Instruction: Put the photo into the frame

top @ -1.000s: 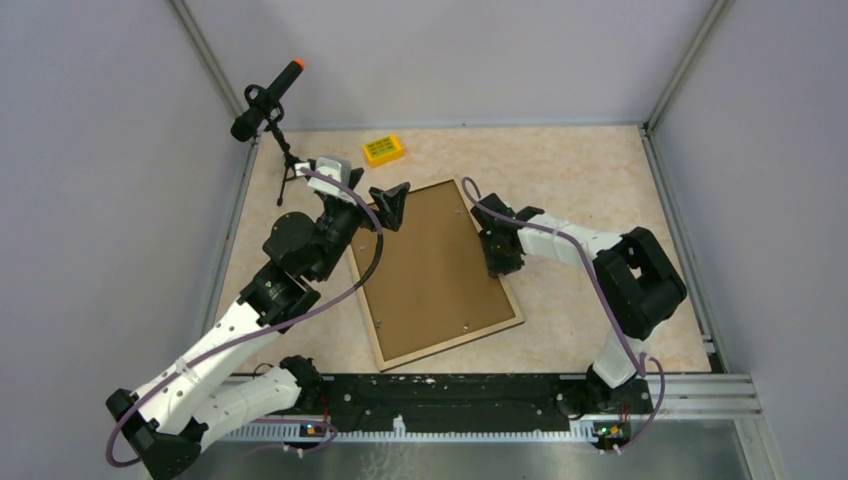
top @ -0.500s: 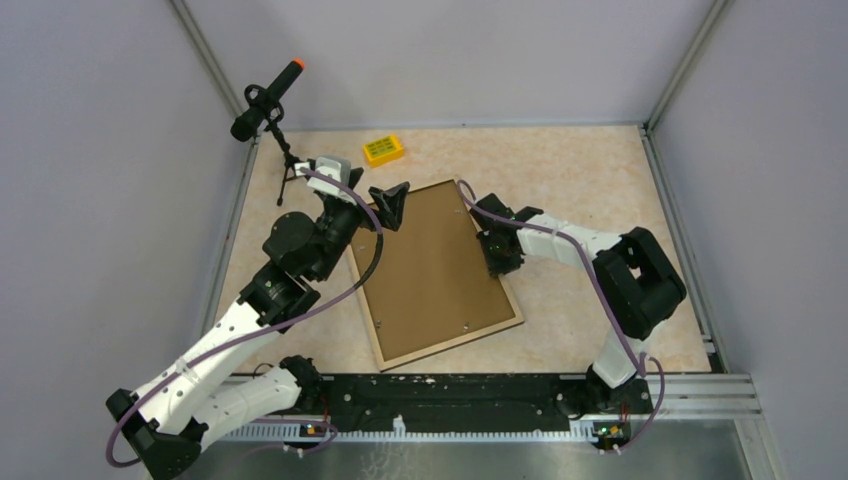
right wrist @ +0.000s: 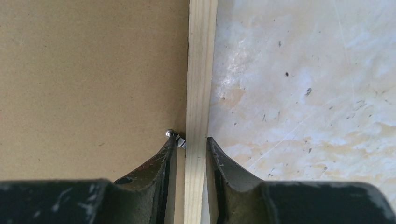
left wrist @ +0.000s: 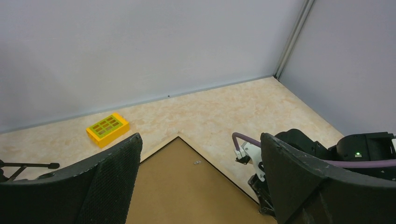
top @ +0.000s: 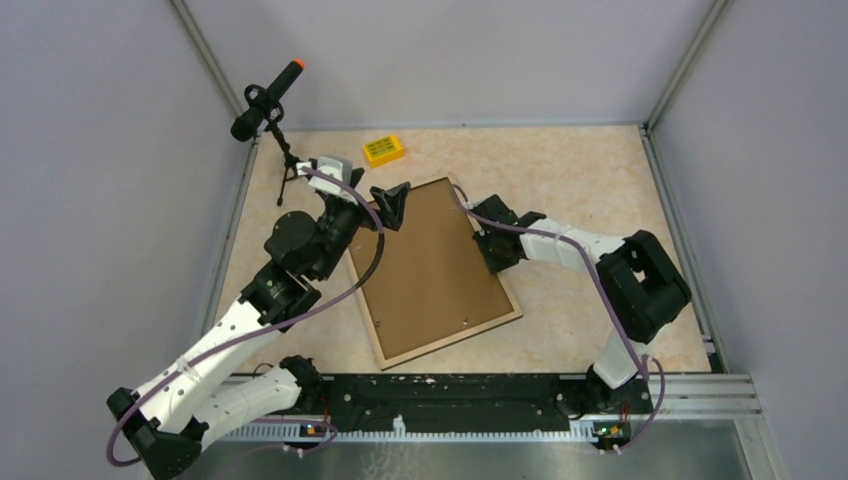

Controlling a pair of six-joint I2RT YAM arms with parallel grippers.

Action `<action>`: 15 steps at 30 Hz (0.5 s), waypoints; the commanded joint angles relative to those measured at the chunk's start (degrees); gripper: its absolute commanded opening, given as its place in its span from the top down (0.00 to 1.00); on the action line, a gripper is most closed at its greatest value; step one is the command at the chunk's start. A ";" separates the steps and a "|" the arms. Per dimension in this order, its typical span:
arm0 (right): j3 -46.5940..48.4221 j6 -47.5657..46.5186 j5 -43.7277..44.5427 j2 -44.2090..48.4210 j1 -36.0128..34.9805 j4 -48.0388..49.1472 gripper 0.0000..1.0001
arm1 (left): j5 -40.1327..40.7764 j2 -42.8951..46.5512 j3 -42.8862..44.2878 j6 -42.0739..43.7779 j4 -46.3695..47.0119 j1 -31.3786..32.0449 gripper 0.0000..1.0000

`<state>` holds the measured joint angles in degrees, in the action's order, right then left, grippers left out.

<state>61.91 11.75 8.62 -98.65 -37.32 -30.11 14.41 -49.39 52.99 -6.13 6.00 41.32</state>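
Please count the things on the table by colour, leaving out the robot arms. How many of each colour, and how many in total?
Light wood: 1, the frame
Yellow: 1, the block
Black with an orange tip: 1, the microphone
Total: 3

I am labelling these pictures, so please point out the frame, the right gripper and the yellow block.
the frame (right wrist: 200,70), right wrist view, on its light wood rail.
right gripper (right wrist: 190,142), right wrist view, midway between its fingertips.
yellow block (top: 383,149), top external view, on its top face.
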 commanded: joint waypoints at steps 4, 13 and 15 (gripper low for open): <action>-4.25 -6.90 3.78 3.26 1.90 10.58 1.00 | 2.96 -4.06 0.31 -0.21 1.64 -0.23 0.01; -7.91 3.43 -7.62 14.54 2.31 12.24 0.36 | 12.45 -6.39 0.48 -19.47 -17.20 -0.28 0.01; -9.42 5.38 -6.32 17.43 2.85 11.57 0.26 | 12.71 -2.30 -3.34 -24.76 -20.89 -0.40 0.01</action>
<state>54.06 12.34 3.88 -88.86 -35.44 -20.80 23.31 -57.45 52.93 -17.50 -4.99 41.32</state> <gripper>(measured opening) 0.670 0.987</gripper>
